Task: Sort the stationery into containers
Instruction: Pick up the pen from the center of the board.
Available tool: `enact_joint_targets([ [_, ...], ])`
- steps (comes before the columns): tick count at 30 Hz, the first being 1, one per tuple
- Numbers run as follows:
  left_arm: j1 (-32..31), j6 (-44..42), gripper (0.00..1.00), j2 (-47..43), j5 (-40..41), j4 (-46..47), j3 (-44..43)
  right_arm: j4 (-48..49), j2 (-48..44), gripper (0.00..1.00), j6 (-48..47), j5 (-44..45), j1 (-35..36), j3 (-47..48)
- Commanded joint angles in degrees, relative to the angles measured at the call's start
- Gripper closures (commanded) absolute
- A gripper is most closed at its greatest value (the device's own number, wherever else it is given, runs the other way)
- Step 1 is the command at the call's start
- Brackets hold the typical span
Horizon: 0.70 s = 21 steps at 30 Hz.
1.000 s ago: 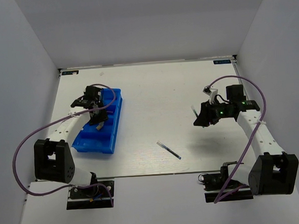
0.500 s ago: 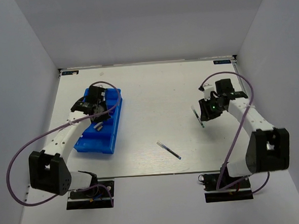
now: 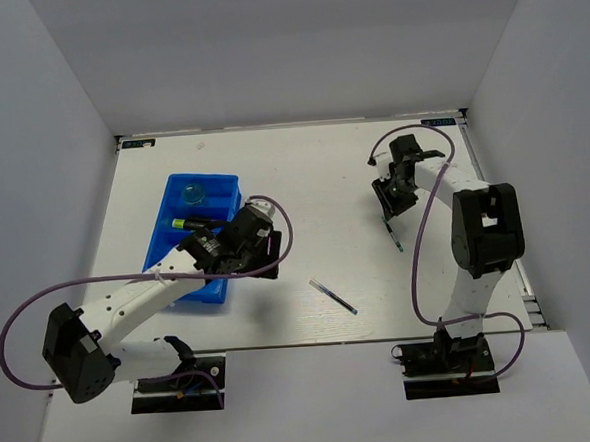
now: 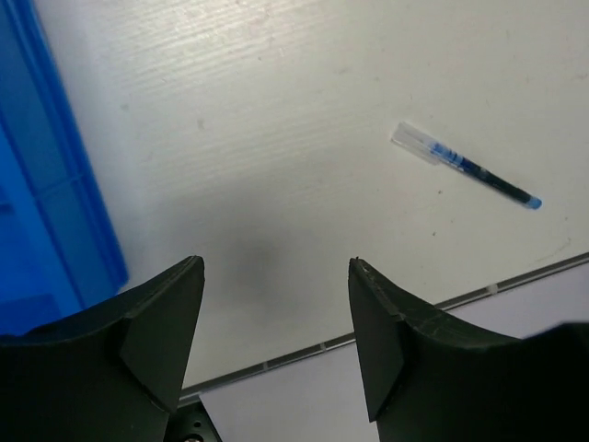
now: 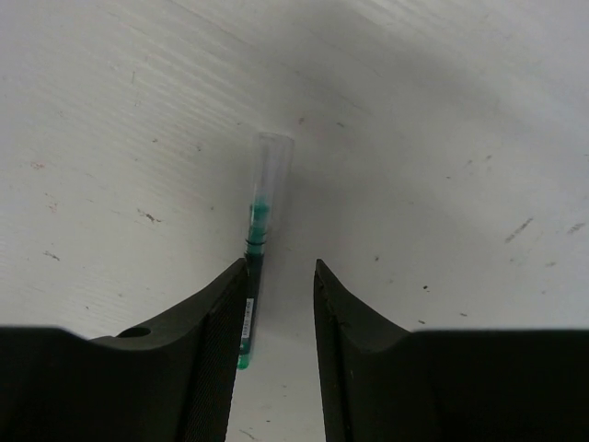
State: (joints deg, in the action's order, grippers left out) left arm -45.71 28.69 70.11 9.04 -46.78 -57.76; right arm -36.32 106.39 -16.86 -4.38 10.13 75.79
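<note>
Left wrist view: left claw point(image 4: 276, 267) wide open, empty, just right of the blue tray point(image 4: 55, 212); blue pen point(image 4: 469, 168) farther right. Farthest right, right claw point(image 5: 280, 262), narrowly parted, straddles a green pen point(image 5: 262, 203).

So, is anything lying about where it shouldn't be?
Two pens lie loose on the table, outside the blue tray: a blue pen near the front edge, a green pen by the right claw. Nothing looks spilled or broken.
</note>
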Motion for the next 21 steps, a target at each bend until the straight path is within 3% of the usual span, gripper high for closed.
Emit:
enact_joint_targets([
  [1,-3.59,4.45,0.26,-0.15,3.44,-0.41,0.63,-1.56,0.57,0.62,1.04,0.43,1.38,1.3],
  [15,-5.09,5.33,0.25,-10.34,5.81,-2.6,4.76,-3.94,5.23,0.64,0.6,3.15,2.79,-1.78],
  [20,-5.09,5.06,0.25,-12.88,6.34,-3.66,4.41,-3.32,4.97,0.72,0.6,4.12,3.05,-3.71],
  [21,-5.09,4.98,0.25,-13.06,6.34,-3.84,4.23,-2.89,5.14,0.8,0.52,4.12,3.31,-4.07],
])
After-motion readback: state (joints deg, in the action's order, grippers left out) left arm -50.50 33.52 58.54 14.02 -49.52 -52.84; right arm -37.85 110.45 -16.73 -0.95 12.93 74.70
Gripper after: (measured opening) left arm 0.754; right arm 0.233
